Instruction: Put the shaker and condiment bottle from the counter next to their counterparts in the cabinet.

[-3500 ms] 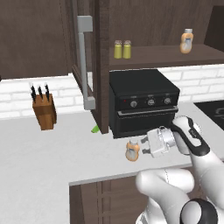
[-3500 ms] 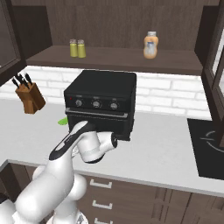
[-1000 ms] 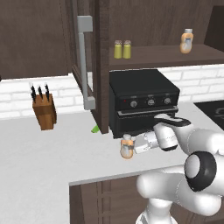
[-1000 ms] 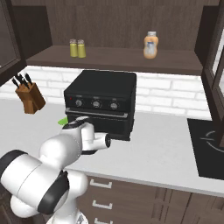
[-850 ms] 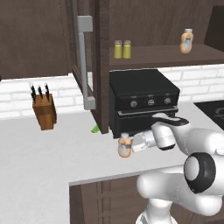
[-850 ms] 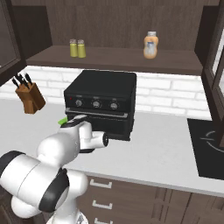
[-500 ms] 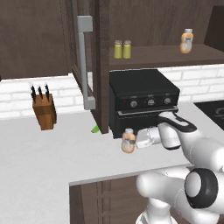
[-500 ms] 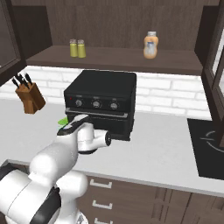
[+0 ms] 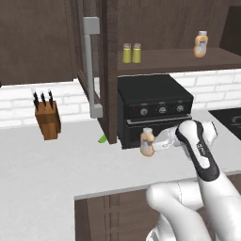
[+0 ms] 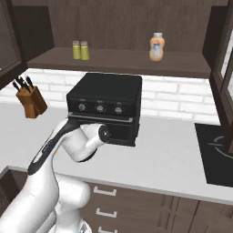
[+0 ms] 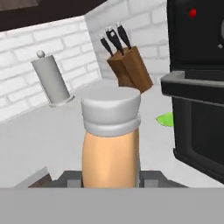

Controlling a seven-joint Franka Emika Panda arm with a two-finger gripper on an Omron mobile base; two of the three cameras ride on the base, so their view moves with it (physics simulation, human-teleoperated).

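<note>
My gripper (image 9: pixel 151 144) is shut on the condiment bottle (image 9: pixel 147 142), a squat orange bottle with a light cap, held upright above the counter (image 9: pixel 56 164) in front of the black oven. In the hand view the condiment bottle (image 11: pixel 111 151) stands close up between the jaws of the gripper (image 11: pixel 111 177). On the shelf of the cabinet (image 9: pixel 111 70), two alike yellow-green shakers (image 9: pixel 127 52) (image 9: pixel 137 52) stand side by side at the left, and a matching orange bottle (image 9: pixel 201 44) stands at the right. The right base view shows the shakers (image 10: pixel 80 50) and the orange bottle (image 10: pixel 156 47) too.
A black oven (image 9: pixel 155 110) sits on the counter under the shelf. The open cabinet door with its grey bar handle (image 9: pixel 92 70) hangs left of it. A knife block (image 9: pixel 47 118) stands at the back left, a paper towel holder (image 11: pixel 51 81) beyond it. A small green thing (image 9: pixel 102 138) lies by the oven.
The gripper has lifted the condiment bottle up and a little to the right. The forearm has swung upright behind it.
</note>
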